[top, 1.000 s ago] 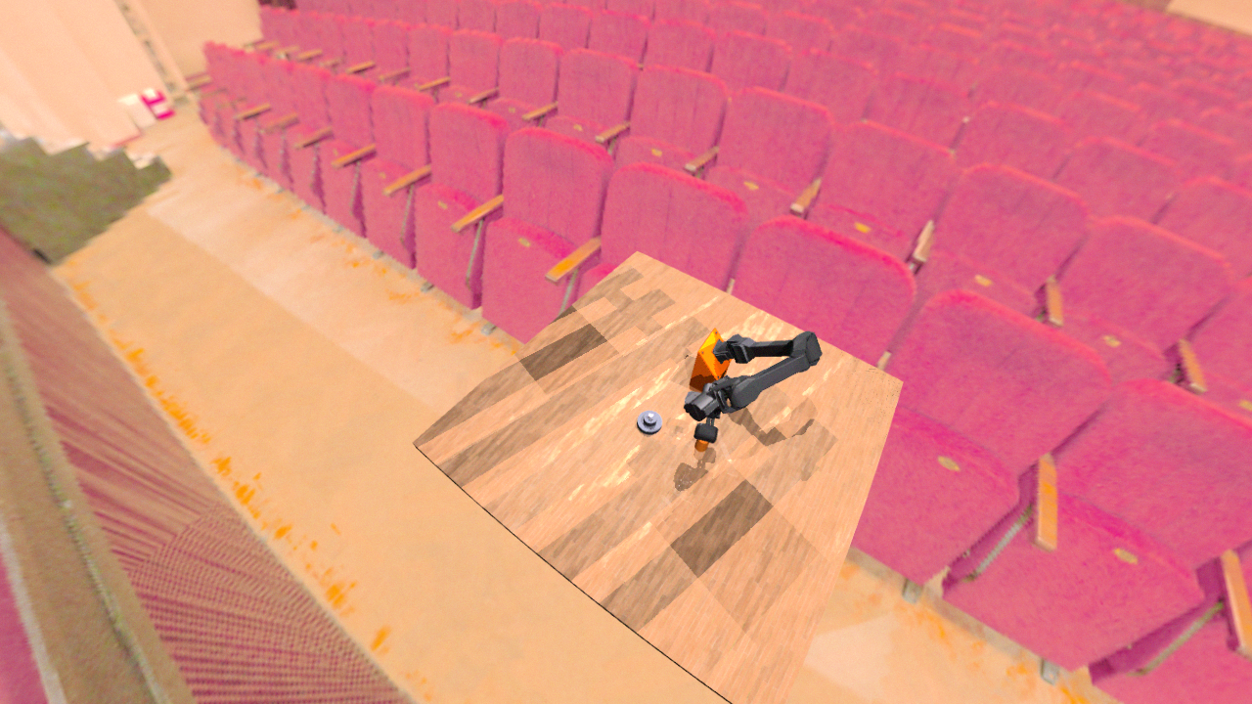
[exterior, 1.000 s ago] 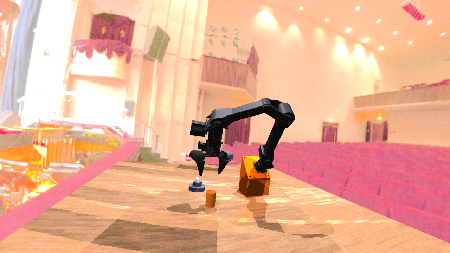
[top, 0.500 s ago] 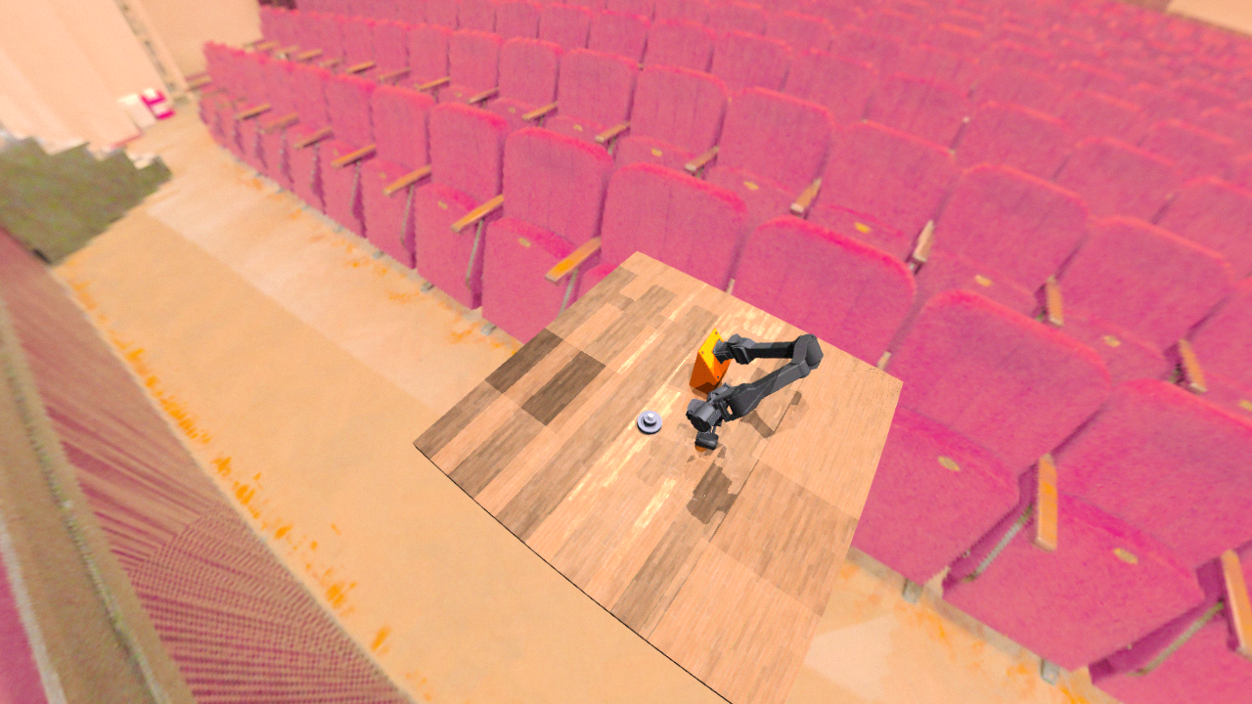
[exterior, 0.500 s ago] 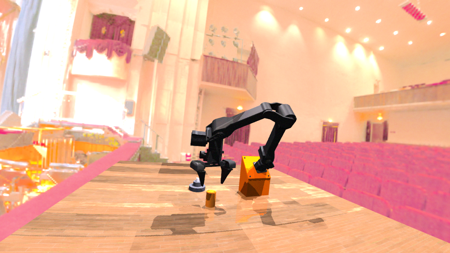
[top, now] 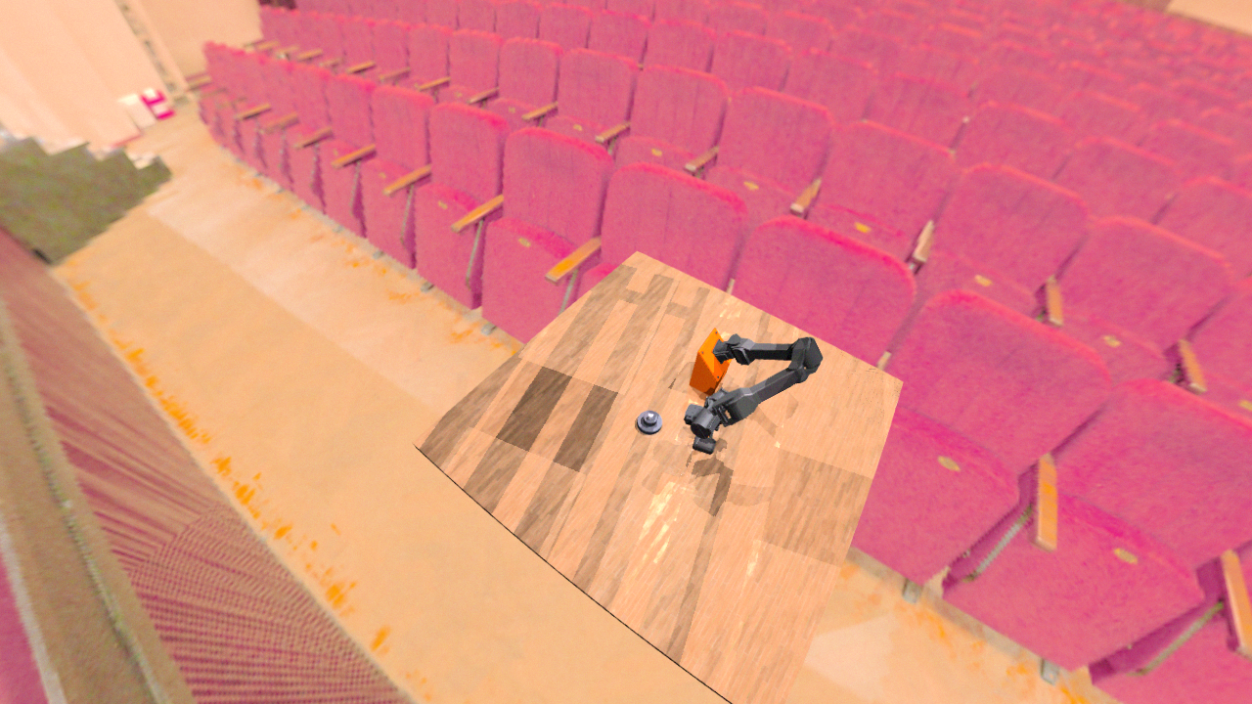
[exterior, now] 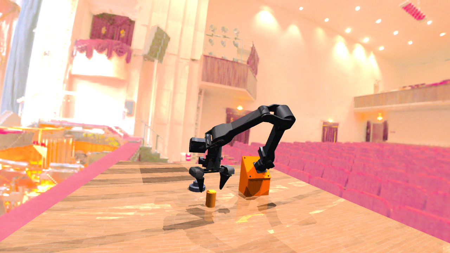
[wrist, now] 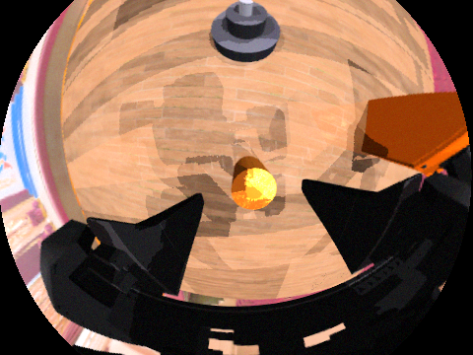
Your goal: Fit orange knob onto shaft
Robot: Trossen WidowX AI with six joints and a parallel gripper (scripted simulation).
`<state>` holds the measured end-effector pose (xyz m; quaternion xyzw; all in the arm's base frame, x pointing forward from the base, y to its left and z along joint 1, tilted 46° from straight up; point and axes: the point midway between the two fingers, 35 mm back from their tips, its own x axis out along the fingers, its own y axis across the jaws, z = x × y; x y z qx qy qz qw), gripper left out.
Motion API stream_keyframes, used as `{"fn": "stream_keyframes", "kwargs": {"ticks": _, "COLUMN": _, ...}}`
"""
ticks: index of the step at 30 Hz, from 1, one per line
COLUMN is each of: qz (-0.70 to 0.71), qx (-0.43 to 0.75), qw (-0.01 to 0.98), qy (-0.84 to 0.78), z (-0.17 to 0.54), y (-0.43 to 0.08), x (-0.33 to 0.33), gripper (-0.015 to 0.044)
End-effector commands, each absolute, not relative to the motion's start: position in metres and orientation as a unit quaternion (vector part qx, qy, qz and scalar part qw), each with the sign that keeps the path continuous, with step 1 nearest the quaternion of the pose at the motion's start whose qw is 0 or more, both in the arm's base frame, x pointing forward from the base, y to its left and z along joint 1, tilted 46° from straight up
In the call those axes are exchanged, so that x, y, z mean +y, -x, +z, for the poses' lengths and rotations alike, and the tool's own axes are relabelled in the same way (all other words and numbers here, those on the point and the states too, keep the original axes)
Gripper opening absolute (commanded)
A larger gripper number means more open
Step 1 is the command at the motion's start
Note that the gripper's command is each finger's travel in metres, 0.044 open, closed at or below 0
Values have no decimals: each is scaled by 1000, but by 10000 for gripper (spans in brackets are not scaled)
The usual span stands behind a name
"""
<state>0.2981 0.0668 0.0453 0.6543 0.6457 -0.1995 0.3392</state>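
The orange knob (exterior: pixel 210 200) (wrist: pixel 247 167) stands upright on the wooden table, its underside hidden. The arm hides it in the top view. My gripper (exterior: pixel 211 189) (wrist: pixel 252 191) is wide open and empty, pointing down above the knob. In the wrist view the knob shows between the two fingertips, a little below them. The dark round pedestal (top: pixel 648 428) (exterior: pixel 196 188) (wrist: pixel 221 36) stands a short way off, at the top of the wrist view. Its silver shaft (top: pixel 649 418) (wrist: pixel 245 7) is bare. The shaft's flat side cannot be made out.
The orange base block (top: pixel 707 372) (exterior: pixel 254 186) (wrist: pixel 414 128) of the arm stands to the right of the knob in the exterior view and the wrist view. The arm's shadows fall across the table (top: pixel 612 560) (exterior: pixel 126 232) around the knob.
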Motion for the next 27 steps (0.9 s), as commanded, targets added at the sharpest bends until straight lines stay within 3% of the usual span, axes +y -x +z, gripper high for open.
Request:
{"fn": "stream_keyframes", "kwargs": {"ticks": 1, "qz": -200, "qx": 646, "qw": 336, "qy": -656, "z": 41, "y": -298, "x": 71, "gripper": 440}}
{"fn": "stream_keyframes", "kwargs": {"ticks": 27, "qz": -199, "qx": 646, "qw": 335, "qy": -656, "z": 12, "y": -301, "x": 101, "gripper": 440}}
